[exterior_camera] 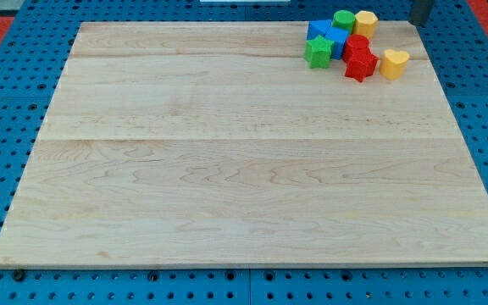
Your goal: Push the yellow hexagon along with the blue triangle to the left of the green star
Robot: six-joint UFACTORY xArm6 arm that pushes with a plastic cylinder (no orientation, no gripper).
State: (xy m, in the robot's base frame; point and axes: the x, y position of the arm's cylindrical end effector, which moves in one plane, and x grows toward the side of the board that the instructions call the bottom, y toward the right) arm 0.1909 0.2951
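The blocks sit in a tight cluster at the board's top right. The yellow hexagon [365, 23] is at the top of the cluster, touching a green cylinder [344, 20] on its left. The blue triangle [318, 30] lies at the cluster's top left, just above the green star [318, 52]. My tip [418, 22] is at the view's top right edge, to the right of the yellow hexagon and apart from it.
A blue cube [338, 41] sits right of the green star. A red block [357, 46] and a red star [361, 65] lie below the hexagon. A yellow heart [394, 63] is at the cluster's right. The wooden board [227, 169] rests on a blue pegboard.
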